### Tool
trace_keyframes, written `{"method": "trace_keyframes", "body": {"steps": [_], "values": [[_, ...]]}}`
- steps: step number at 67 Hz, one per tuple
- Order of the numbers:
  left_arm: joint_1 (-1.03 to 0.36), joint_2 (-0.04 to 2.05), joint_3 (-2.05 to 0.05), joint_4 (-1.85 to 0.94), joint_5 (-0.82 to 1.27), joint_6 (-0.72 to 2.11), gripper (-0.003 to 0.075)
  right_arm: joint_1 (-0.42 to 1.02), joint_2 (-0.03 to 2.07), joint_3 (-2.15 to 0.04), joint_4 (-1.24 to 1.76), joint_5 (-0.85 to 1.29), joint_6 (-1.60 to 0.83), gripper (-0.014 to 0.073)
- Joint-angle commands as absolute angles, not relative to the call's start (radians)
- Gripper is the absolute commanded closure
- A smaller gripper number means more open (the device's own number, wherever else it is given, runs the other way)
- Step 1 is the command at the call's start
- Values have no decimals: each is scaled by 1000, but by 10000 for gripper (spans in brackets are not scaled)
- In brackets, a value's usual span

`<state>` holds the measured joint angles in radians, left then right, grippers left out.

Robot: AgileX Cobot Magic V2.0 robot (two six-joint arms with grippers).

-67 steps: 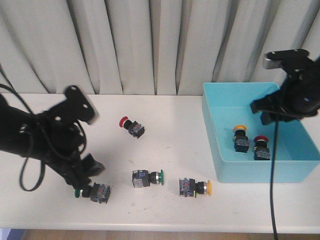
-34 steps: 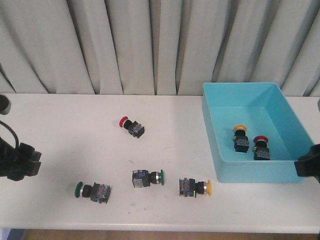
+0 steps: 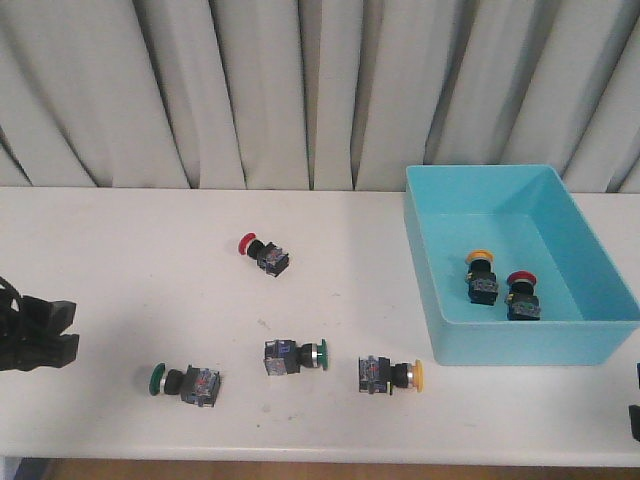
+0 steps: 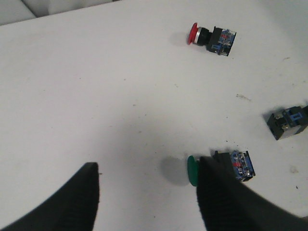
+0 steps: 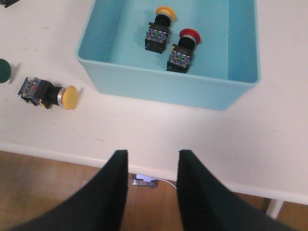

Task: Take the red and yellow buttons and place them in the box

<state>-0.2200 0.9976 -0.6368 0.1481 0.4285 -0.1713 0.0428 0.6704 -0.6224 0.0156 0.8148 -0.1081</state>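
Both arms pulled back; right claw [image 5: 148, 185] spread, empty, yellow btn [image 5: 48, 94] well apart.

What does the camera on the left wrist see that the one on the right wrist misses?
Only the left wrist view shows the red button on the table, a green button and the open left tool. Only the right wrist view shows the blue box holding a yellow button and a red button, a loose yellow button and the open right tool. Both show the white table.
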Motion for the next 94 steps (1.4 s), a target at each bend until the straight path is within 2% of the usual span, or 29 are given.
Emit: {"method": "trace_keyframes", "body": {"steps": [1,12,18,61,72,82,94], "values": [[-218,982,-660,152,354,-182,435,42,667,-639,11,749,-103,468],[-218,982,-660,152,354,-182,640,42,667,-637,11,749,-103,604],[-218,982,-660,152,354,-182,730,42,667,-637,11,750,-103,601],[-215,937,-632,160,364,-181,727,42,667,-637,12,813,-102,601],[-164,730,-468,180,333,-176,727,42,667,-637,12,813,-102,601],[-78,495,-248,178,197,-176,727,42,667,-637,11,813,-102,601],[-75,296,-85,178,65,-182,727,42,667,-637,11,813,-102,601]]}}
